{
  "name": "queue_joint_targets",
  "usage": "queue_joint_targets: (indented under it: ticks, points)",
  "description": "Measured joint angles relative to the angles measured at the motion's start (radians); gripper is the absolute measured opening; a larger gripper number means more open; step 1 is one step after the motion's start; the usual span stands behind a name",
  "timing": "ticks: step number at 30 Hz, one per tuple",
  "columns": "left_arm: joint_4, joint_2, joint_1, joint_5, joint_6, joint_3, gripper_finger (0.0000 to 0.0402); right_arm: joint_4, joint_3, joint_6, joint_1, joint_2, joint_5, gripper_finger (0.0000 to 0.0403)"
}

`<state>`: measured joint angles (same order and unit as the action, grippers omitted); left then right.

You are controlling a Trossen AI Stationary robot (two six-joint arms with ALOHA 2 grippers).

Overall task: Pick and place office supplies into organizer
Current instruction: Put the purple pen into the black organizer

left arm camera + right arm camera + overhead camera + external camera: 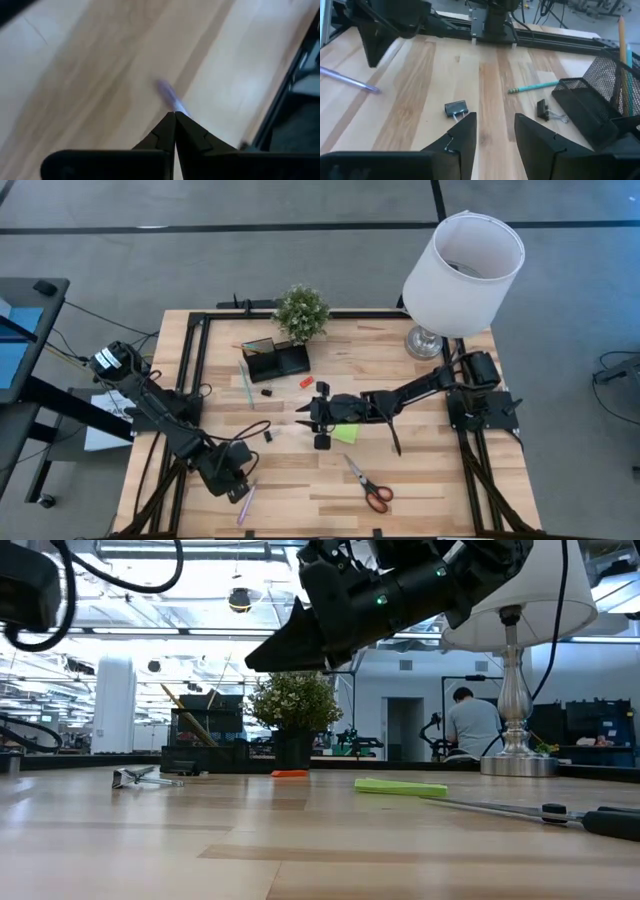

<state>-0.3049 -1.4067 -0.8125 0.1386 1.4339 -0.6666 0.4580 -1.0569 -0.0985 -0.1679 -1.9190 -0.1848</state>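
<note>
Black metal binder clip point(456, 108) w/ silver wire handles lies on the light wood table point(430, 480) just ahead of the right pincer point(495, 132), slightly off toward one finger rather than centred in the gap. Right pincer's jaws stand part open, nothing between them; in the high view it point(318, 420) hovers mid-table, pointing toward the left arm's side. Clip's long axis runs roughly crosswise to the pincer's reach, so the fingers would straddle its long dimension; prob. only a small sideways shift plus a drop is needed.

A 2nd black binder clip point(543, 109) sits nearer the black wire-mesh organizer point(600, 107), beside a thin teal pencil point(535, 87). Right arm is clearly nearer to both clips than the left.

Left pincer point(236, 483) is at the near-left part of the table, jaws pressed fully together. A thin purple-pink pen point(170, 95) lies right at its tips, long axis running straight away from the fingers; whether the tips actually pinch it I can't tell, too blurred.

Lime-green sticky-note square point(345, 434) lies partly under the right arm; red-handled scissors point(368, 485) lie apart, nearer the front edge. Organizer point(275, 358) sits at the back by the green potted plant point(301, 310), already holding a brown pencil point(622, 45).
</note>
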Motion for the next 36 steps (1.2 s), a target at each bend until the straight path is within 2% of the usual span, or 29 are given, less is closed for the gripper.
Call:
queue_joint_targets:
  ticks: [5, 11, 15, 26, 36]
  points:
    - [0.010, 0.000, 0.022, -0.090, -0.004, 0.000, 0.0040, 0.000, 0.000, -0.007, 0.014, 0.000, 0.000, 0.0127]
    - [0.012, 0.000, 0.052, -0.099, -0.039, 0.000, 0.0102, 0.000, 0.000, -0.007, 0.019, 0.000, 0.001, 0.0127]
    - [0.012, 0.000, 0.075, -0.073, -0.042, 0.000, 0.0127, 0.000, 0.000, -0.007, 0.018, 0.000, 0.001, 0.0127]
    - [0.004, -0.001, 0.084, 0.003, -0.093, 0.000, 0.0132, -0.010, 0.000, -0.007, -0.001, 0.000, 0.002, 0.0127]
    - [0.004, -0.001, 0.083, 0.013, -0.105, 0.000, 0.0132, -0.010, 0.000, 0.028, -0.002, 0.000, 0.003, 0.0127]
